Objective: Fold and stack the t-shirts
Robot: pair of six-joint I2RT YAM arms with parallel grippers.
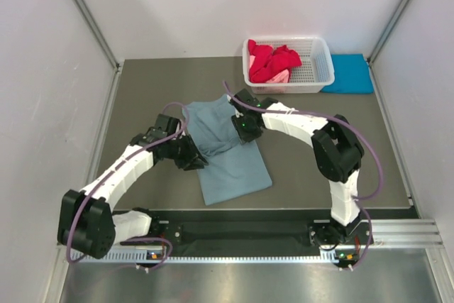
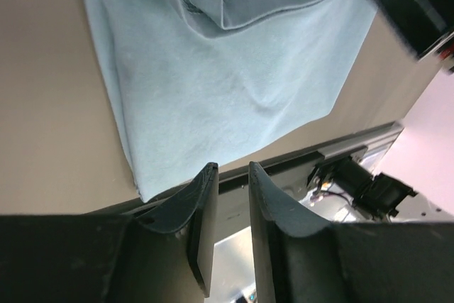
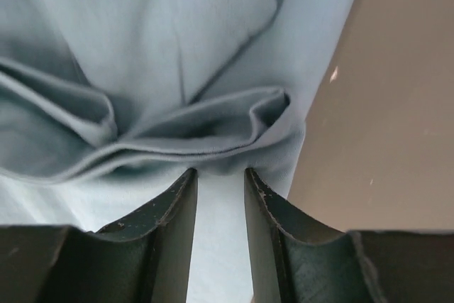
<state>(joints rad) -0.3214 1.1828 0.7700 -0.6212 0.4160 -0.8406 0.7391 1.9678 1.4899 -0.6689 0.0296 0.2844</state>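
Grey table (image 1: 142,97), white walls (image 1: 213,5), grey-blue tee (image 1: 234,168); L pincer (image 2: 232,169), R pincer (image 3: 219,173) released.

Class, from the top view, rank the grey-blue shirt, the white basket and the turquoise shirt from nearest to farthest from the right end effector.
1. Grey-blue shirt, mid-table, directly under the right end effector.
2. White basket, at the back, right of centre.
3. Turquoise shirt, back right corner, on the basket's right side.
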